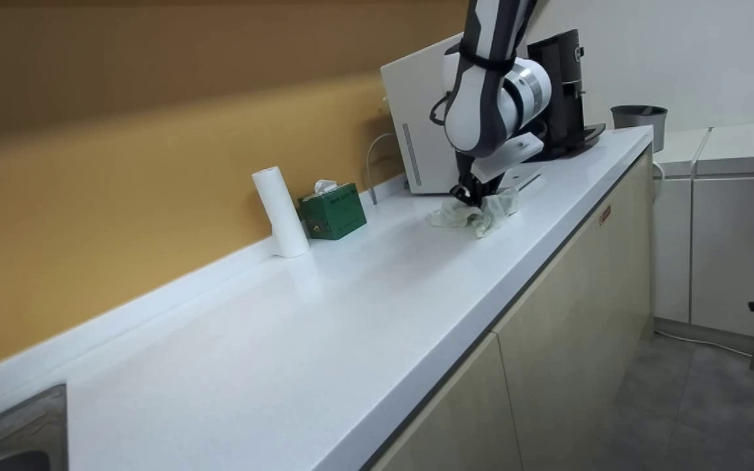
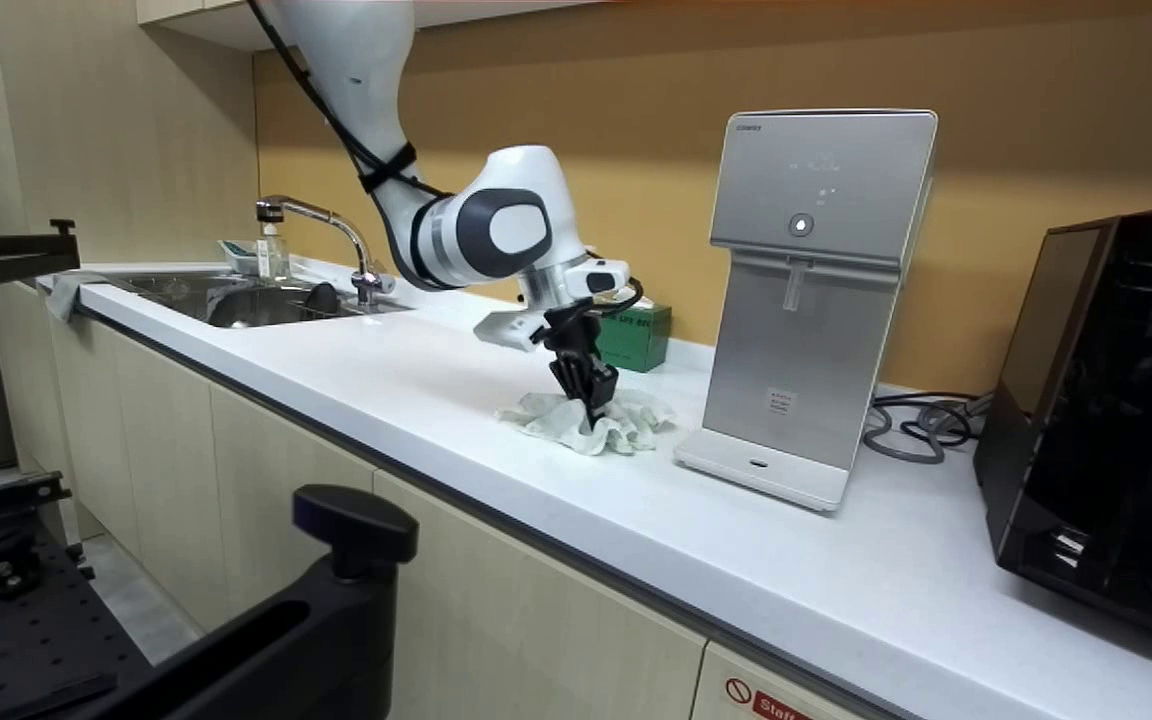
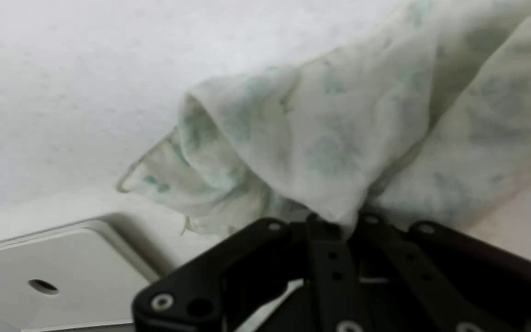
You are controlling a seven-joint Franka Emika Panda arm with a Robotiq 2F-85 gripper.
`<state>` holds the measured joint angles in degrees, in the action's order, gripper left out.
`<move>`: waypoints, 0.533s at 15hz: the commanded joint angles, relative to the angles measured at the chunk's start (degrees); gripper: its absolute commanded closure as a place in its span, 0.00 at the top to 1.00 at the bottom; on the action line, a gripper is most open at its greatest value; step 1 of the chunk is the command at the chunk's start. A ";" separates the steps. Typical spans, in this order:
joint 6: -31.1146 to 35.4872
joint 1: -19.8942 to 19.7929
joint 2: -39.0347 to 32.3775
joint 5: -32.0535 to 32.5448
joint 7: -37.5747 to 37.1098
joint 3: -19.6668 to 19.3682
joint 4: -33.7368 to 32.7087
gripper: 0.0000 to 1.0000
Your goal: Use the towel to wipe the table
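Black T-shaped knob (image 2: 356, 525): stood nearest, at the left, in an exterior view.
Pale wood-grained cabinet fronts (image 2: 536, 590): ran below the long white surface (image 2: 406, 390).
Glossy black box-shaped appliance (image 2: 1116, 450): stood on the surface at the near right.
Tall silver-grey dispenser (image 2: 806, 370): stood left of the appliance and slightly farther.
Off-white crumpled cloth towel with green print (image 2: 556, 428): lay bunched on the surface, just left of the dispenser's base; the wrist view showed a gap between them.
Black two-fingered pincer (image 3: 343, 222): was clamped on a fold of the towel, low over the surface.
White-and-grey robot arm (image 2: 481, 235): slanted down from the upper left to the pincer.
Green tissue box (image 2: 639, 335): stood beyond the pincer.
White cylindrical paper roll (image 1: 282, 212): stood on end just beside the tissue box in an exterior view.
Stainless-steel sink (image 2: 261, 308): was set into the surface at the far left.
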<state>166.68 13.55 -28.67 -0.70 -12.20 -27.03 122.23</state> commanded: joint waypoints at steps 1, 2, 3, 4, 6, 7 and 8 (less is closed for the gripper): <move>-4.55 -4.43 -1.46 -0.55 -0.96 10.26 -1.75 0.02; -5.45 -5.44 -2.02 -1.07 -0.86 12.35 -2.80 0.02; -6.47 -6.73 -2.60 -1.85 -0.31 14.92 -3.92 0.02; -7.42 -7.81 -2.97 -2.34 0.26 17.05 -4.80 0.02; -9.11 -10.39 -2.72 -3.94 2.96 22.20 -5.31 0.02; -9.63 -11.32 -2.49 -4.61 4.13 24.16 -5.34 0.02; -9.92 -12.31 -1.86 -5.54 5.74 26.17 -4.79 0.02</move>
<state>159.25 3.62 -27.33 -2.74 -9.12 -7.89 117.18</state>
